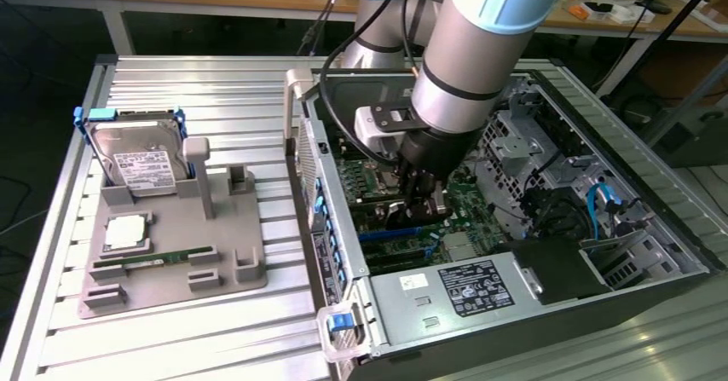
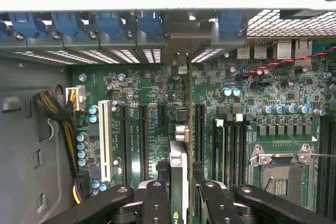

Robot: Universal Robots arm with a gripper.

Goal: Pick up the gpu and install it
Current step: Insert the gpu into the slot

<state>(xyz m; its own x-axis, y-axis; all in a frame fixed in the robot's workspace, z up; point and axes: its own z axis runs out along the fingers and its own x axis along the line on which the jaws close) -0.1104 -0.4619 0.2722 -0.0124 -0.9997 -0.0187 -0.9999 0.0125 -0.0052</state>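
In the wrist view the gpu point(image 2: 179, 161) is seen edge-on, a thin dark card standing upright over the green motherboard point(image 2: 142, 93). Its silver bracket end point(image 2: 179, 64) reaches the rear slot openings under the blue clips. My gripper point(image 2: 185, 198) is shut on the card, with one black finger point(image 2: 156, 203) on each side of it. In the exterior view the gripper point(image 1: 415, 204) is lowered inside the open computer case point(image 1: 637, 185), and the dark gpu point(image 1: 395, 216) sits between its fingers, just above the black expansion slots.
A grey fixture plate point(image 1: 170, 279) at the exterior view's left holds a silver hard drive point(image 1: 136, 164), a processor point(image 1: 125, 232) and a green memory stick point(image 1: 153, 262). Inside the case are a power supply point(image 1: 461, 287), a white slot point(image 2: 105, 140), the processor socket point(image 2: 278, 169) and a cable bundle point(image 2: 55, 108).
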